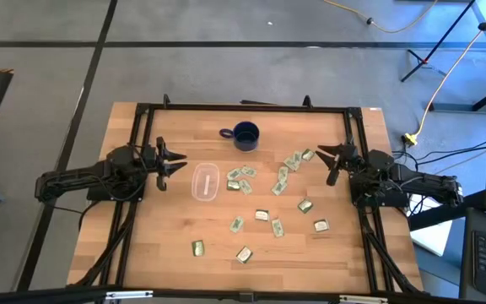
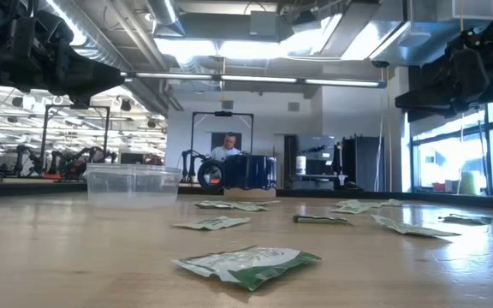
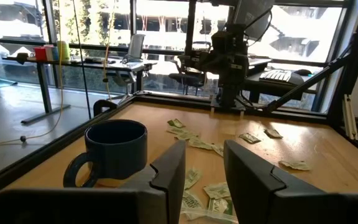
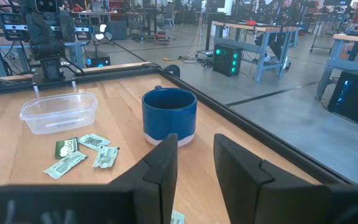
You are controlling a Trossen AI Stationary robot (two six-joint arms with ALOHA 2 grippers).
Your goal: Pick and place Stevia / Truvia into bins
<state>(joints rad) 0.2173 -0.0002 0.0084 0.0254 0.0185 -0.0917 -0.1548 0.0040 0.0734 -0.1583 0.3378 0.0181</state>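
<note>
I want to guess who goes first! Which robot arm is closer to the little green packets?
Probably the right. The right gripper, open, hovers beside the packets by the mug. The left gripper, also open, sits nearer the clear tub.

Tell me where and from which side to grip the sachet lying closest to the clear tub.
Take the sachet across its two long edges, coming straight down from above. It lies flat on the table, so coming in from the side offers little to pinch. It sits just right of the clear tub; the left end effector, open and waiting beside the tub, looks nearer.
</note>
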